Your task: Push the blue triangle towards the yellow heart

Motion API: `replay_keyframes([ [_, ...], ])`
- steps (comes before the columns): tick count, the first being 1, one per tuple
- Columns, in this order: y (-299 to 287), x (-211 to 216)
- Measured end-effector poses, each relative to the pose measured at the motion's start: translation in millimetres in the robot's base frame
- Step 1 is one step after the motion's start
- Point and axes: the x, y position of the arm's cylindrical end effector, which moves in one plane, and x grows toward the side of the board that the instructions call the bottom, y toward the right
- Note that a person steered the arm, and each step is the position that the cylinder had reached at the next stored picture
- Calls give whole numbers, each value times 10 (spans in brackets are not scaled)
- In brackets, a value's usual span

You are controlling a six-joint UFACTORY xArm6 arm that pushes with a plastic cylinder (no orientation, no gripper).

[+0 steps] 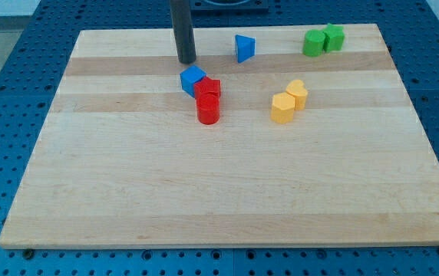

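Note:
The blue triangle stands near the view's top, right of centre-left. The yellow heart lies lower and to the right of it, touching a yellow hexagon block. My tip is on the board to the left of the blue triangle, apart from it, and just above a blue cube.
The blue cube touches a red block, with a red cylinder just below. Two green blocks sit together at the view's top right. The wooden board lies on a blue perforated table.

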Motion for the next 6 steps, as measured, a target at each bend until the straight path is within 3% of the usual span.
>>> replay_keyframes([
  [1,214,-377],
  [2,948,-171],
  [4,1325,429],
  [6,1509,-128],
])
